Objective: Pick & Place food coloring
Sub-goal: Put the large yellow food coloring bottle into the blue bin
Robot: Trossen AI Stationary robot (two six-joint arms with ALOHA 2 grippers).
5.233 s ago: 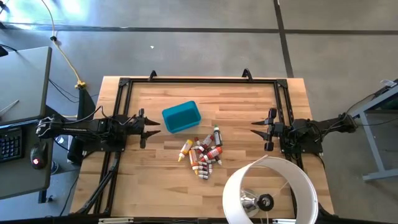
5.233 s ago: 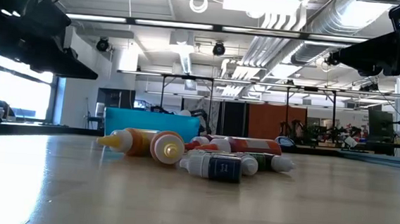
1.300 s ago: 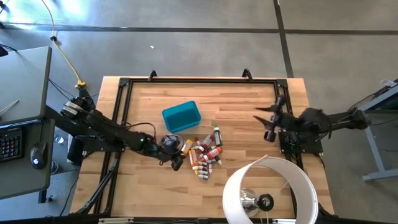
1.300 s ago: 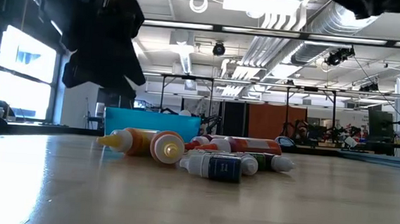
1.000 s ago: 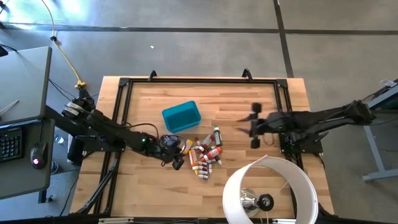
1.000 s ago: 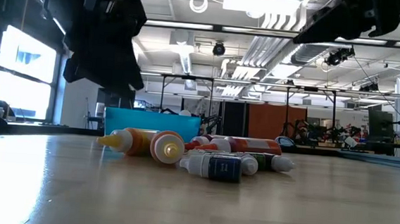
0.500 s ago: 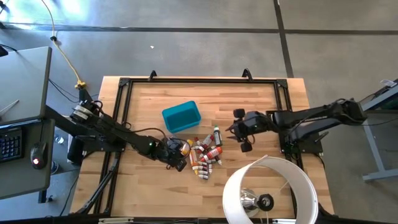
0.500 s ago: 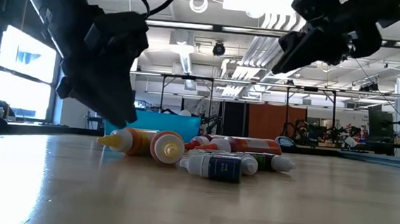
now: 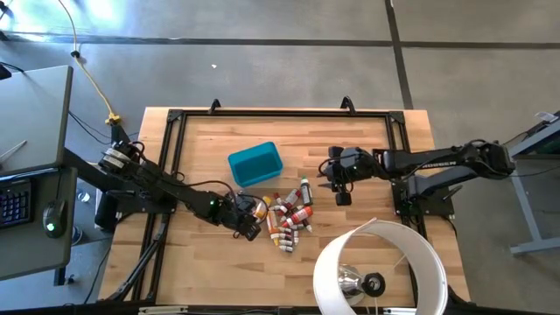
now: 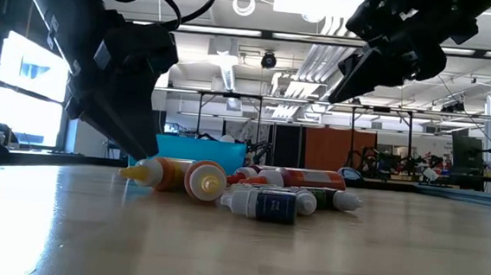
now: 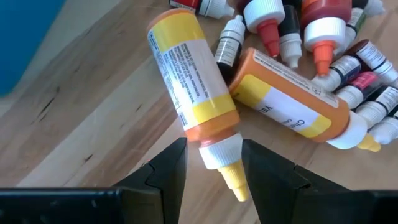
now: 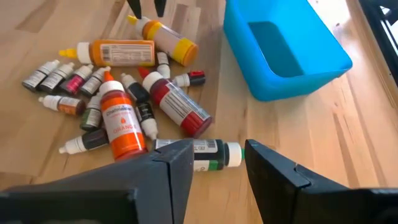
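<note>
Wooden table (image 9: 350, 254): one teal bin (image 9: 255, 164), bottle pile (image 9: 287, 217).

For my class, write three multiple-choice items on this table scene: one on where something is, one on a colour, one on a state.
1. Where is the left gripper?
A. over the bin
B. astride the yellow bottle's cap end
C. off the table

2. What colour is the bin?
A. red
B. white
C. teal blue

3. What does the bin hold?
A. nothing
B. every bottle
C. a lamp

Answers:
1 B, the left wrist view shows the yellow bottle with its cap end between the open fingers.
2 C, the high view shows it teal blue.
3 A, the right wrist view shows its inside bare, with the food coloring heaped on the table beside it.
</note>
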